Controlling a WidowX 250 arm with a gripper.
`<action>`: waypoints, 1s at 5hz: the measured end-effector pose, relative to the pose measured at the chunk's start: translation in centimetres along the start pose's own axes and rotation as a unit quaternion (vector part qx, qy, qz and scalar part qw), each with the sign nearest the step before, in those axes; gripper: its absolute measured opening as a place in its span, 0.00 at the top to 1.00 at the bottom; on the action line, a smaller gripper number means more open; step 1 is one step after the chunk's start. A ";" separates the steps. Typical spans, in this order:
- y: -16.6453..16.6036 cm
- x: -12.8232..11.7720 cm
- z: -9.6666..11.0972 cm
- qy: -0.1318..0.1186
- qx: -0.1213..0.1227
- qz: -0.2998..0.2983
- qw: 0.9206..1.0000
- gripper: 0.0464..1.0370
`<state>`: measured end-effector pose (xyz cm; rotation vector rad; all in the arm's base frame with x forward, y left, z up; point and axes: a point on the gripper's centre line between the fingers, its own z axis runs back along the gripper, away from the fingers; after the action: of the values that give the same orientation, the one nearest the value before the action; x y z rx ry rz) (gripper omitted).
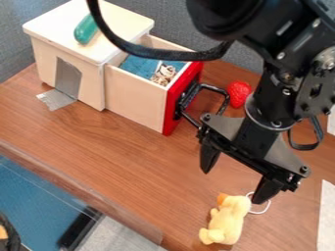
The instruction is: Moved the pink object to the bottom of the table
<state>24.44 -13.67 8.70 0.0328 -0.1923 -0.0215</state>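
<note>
"Plush duck (pixel 226 219): do you have it?"

"No, it lies on the brown wood-grain counter (pixel 118 162), near the lower edge of the view. That counter runs under everything I work among."

"What's the biggest thing on it?"

"A pale wooden box (pixel 49 61), at the upper left. Its drawer (pixel 136 100) is pulled out towards me, with a red front panel (pixel 175 108) and a black handle (pixel 224 91) on that."

"And you?"

"I hang to the right of the drawer. My end effector (pixel 233 187) is spread wide, one finger on either side of a gap with nothing in it, both tips pointing down. One tip is just beside the duck's head."

"How does the duck look?"

"Yellow, with an orange beak. Its head is towards me and its feet point to the bottom of the view."

"Smaller things?"

"A green, rounded object (pixel 85 30) on the box's top, then a red strawberry (pixel 239 93) on the counter behind my handle side, beyond the drawer front. Last, a thin white loop (pixel 267 208) by the duck's head; whether my fingertip touches it, I can't tell."
</note>
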 end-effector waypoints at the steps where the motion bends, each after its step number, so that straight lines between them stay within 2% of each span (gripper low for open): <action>1: 0.1 -0.3 -0.7 0.014 0.007 -0.002 1.000 0.03; 2: 0.6 2.7 -2.0 0.025 0.015 0.016 0.999 0.03; 3: 1.4 6.1 -2.6 0.025 0.021 0.035 0.999 0.03; 5: 2.6 12.4 -4.4 0.010 0.036 0.071 0.997 0.04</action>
<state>37.47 -11.21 6.81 0.0907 -0.1759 0.1278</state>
